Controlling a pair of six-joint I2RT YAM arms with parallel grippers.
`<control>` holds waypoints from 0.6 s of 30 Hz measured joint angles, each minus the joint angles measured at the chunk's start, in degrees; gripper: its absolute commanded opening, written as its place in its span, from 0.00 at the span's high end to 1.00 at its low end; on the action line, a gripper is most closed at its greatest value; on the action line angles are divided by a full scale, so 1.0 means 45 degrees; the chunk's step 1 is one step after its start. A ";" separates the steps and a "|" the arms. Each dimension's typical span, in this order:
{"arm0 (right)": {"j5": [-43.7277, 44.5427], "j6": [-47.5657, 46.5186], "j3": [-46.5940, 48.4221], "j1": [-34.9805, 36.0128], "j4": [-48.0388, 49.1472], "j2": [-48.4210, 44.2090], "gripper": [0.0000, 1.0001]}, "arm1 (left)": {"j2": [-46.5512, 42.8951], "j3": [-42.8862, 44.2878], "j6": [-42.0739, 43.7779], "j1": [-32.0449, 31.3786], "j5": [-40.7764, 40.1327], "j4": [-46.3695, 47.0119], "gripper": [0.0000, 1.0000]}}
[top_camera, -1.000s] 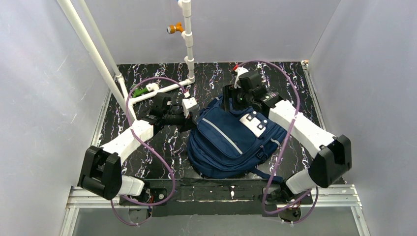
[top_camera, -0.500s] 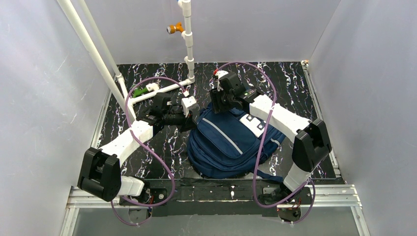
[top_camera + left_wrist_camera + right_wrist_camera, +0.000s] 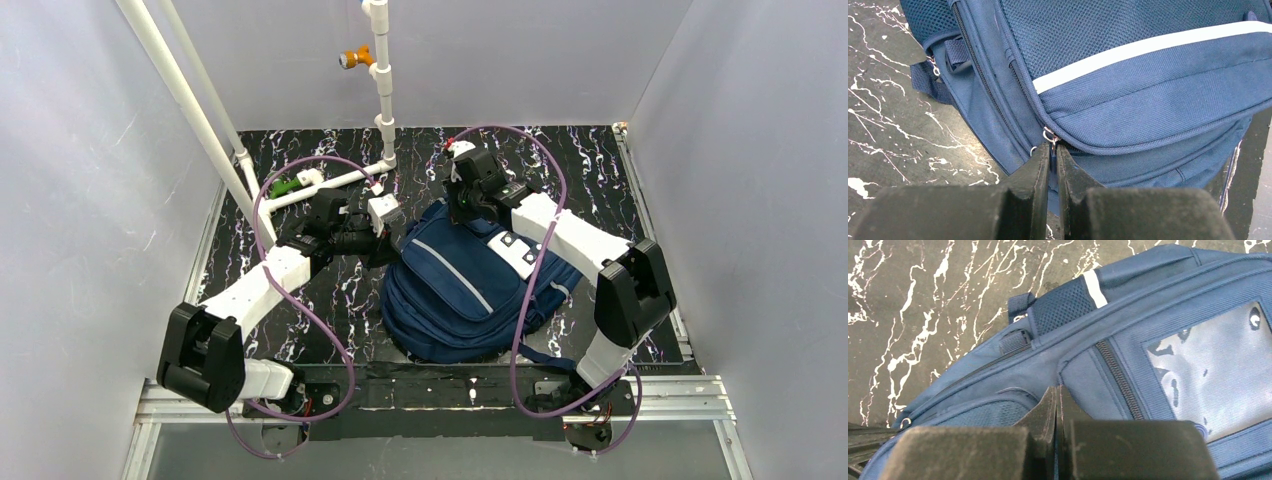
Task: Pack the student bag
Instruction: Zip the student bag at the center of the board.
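Black, white-veined tabletop (image 3: 600, 170) inside grey walls, with the student bag (image 3: 455, 295) lying front-up at its centre between both arms.
Left gripper (image 3: 1053, 150) is pinched almost closed on a zip pull (image 3: 1049, 135) at the bag's side. The right gripper (image 3: 1057, 392) has its fingers pressed together at the bag's top edge, perhaps nipping fabric, though that is hidden.

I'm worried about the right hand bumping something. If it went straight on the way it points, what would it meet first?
The bag: the shut right hand points down at its fabric, just left of the front pocket's zip. It looks at or on the cloth, though depth is unclear.
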 measured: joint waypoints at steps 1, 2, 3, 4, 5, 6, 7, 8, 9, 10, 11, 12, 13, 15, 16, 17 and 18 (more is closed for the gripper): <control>0.0024 0.0000 -0.0015 -0.0068 0.0034 0.0000 0.99 | -0.0034 0.0000 -0.0078 -0.0005 -0.0015 -0.0034 1.00; 0.0049 0.0005 -0.0039 -0.0121 0.0049 0.0000 0.99 | -0.0073 0.0000 -0.0170 -0.0010 -0.0044 -0.0058 1.00; 0.0068 0.0005 -0.0058 -0.0165 0.0058 0.0015 0.99 | -0.0107 0.0000 -0.0253 -0.0015 -0.0058 -0.0063 1.00; 0.0107 0.0010 -0.0083 -0.0180 0.0073 0.0029 0.99 | -0.0151 0.0000 -0.0374 -0.0024 -0.0092 -0.0063 1.00; 0.0136 0.0010 -0.0121 -0.0180 0.0097 0.0039 0.99 | -0.0170 0.0000 -0.0447 -0.0024 -0.0092 -0.0063 1.00; 0.0146 0.0005 -0.0136 -0.0180 0.0083 0.0049 0.99 | -0.0180 0.0000 -0.0534 -0.0024 -0.0092 -0.0063 1.00; 0.0141 0.0005 -0.0131 -0.0180 0.0073 0.0068 0.91 | -0.0185 0.0000 -0.0607 -0.0024 -0.0102 -0.0063 1.00; 0.0126 0.0000 -0.0107 -0.0185 0.0010 0.0078 0.82 | -0.0185 0.0000 -0.0656 -0.0024 -0.0107 -0.0063 1.00; 0.0107 -0.0010 0.0010 -0.0185 -0.0155 0.0107 0.75 | -0.0185 0.0000 -0.0729 -0.0029 -0.0117 -0.0063 1.00; 0.0058 -0.0015 0.0165 -0.0185 -0.0335 0.0141 0.67 | -0.0189 0.0000 -0.0772 -0.0034 -0.0117 -0.0063 1.00; -0.0015 -0.0073 0.0345 -0.0185 -0.0529 0.0160 0.62 | -0.0199 0.0000 -0.0821 -0.0034 -0.0126 -0.0068 1.00; -0.0073 -0.0126 0.0505 -0.0185 -0.0685 0.0160 0.56 | -0.0214 0.0000 -0.0845 -0.0039 -0.0131 -0.0068 1.00; -0.0141 -0.0248 0.0685 -0.0185 -0.0826 0.0146 0.50 | -0.0233 -0.0005 -0.0869 -0.0034 -0.0136 -0.0063 1.00; -0.0452 -0.0617 0.0918 -0.0185 -0.0976 0.0092 0.38 | -0.0296 -0.0024 -0.0884 -0.0039 -0.0155 -0.0044 1.00; -0.0719 -0.0918 0.0971 -0.0185 -0.1005 0.0044 0.34 | -0.0369 -0.0049 -0.0889 -0.0039 -0.0175 -0.0019 1.00; -0.1117 -0.1277 0.0986 -0.0185 -0.1015 -0.0010 0.31 | -0.0423 -0.0073 -0.0899 -0.0039 -0.0194 -0.0005 1.00; -0.1506 -0.1559 0.0991 -0.0189 -0.1025 -0.0044 0.28 | -0.0457 -0.0078 -0.0928 -0.0049 -0.0219 0.0005 1.00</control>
